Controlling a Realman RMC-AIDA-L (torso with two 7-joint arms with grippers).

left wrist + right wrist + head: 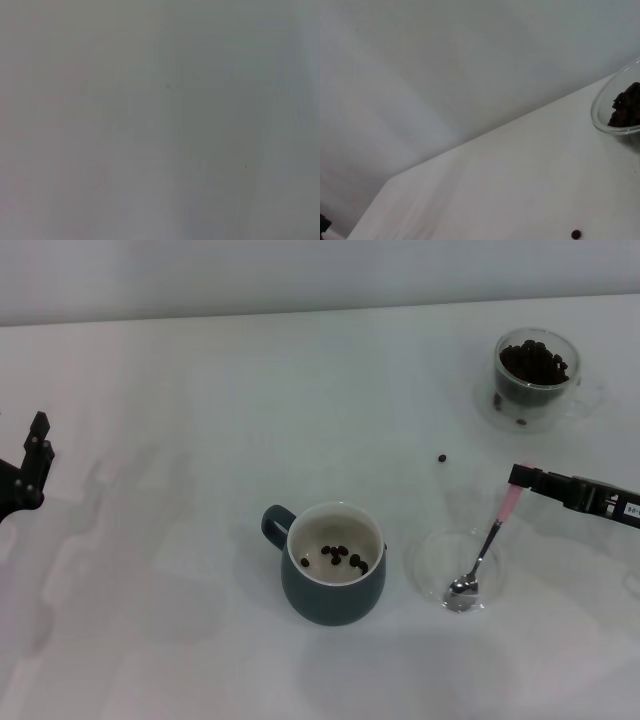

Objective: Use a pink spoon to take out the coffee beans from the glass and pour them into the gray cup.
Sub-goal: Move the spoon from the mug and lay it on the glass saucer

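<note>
The gray cup [335, 598] stands at the middle front of the table in the head view, handle to the left, with several coffee beans [340, 557] on its cream inside. The glass [537, 392] stands at the far right, full of dark beans [535, 362]; its rim [615, 129] and beans [626, 106] also show in the right wrist view. My right gripper [517, 478] is shut on the pale pink handle end of the pink spoon [489, 542]. The spoon slants down, its metal bowl resting in a flat clear dish [428, 552]. My left gripper [35, 455] is parked at the far left edge.
One loose bean [442, 458] lies on the white table between the glass and the dish; it also shows in the right wrist view [576, 234]. The dish sits just right of the gray cup. The left wrist view shows only blank grey surface.
</note>
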